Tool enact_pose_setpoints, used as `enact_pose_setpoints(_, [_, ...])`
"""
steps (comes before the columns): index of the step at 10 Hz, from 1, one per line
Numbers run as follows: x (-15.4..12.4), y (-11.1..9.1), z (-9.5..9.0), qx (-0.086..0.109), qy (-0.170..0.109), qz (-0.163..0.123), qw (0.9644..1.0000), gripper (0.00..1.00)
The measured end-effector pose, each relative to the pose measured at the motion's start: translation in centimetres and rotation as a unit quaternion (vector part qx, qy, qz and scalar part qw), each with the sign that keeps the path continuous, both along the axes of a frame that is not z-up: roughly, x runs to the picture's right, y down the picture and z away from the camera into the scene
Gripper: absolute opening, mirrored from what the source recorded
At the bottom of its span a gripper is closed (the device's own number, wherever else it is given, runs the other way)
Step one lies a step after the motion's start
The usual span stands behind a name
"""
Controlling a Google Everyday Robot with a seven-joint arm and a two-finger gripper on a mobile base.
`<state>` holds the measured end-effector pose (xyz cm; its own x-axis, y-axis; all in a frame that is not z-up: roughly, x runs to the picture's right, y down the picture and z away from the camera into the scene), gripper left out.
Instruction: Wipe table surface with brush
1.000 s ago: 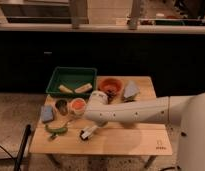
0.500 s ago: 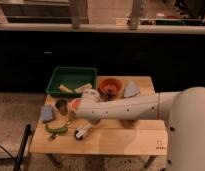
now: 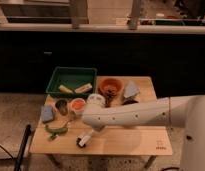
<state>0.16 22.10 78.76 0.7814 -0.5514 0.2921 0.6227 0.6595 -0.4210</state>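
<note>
The light wooden table surface has a small dark logo near its front right corner. My white arm reaches from the right across the table's middle. The gripper is at its left end, low over the front left of the tabletop. A short white piece with a dark end sticks out below the gripper and touches the wood; it looks like the brush. The rest of the brush is hidden by the gripper.
A green tray with two pale items stands at the back left. An orange bowl, a grey-blue object, an orange cup, a dark cup, a blue sponge and a green vegetable sit nearby.
The arm's end has swung left and toward the table's front edge, carrying the white and dark piece with it along the surface. The other objects have not moved.
</note>
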Motion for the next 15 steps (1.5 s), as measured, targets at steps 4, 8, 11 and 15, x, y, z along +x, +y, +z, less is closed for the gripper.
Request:
enact_pose_setpoints(4, [3.6,-0.6,1.6,0.003,0.046,0.026,0.9986,0.00])
enact_pose_setpoints(8, [2.6,-3.7,3.6,0.027,0.068,0.061,0.9955,0.00])
enact_pose_setpoints(11, [-1.5,-3.5,3.7,0.025,0.046,0.039,0.9979,0.00])
enact_pose_setpoints(15, [-3.1,-0.2,1.9,0.008,0.002,-0.018,0.9998,0.00])
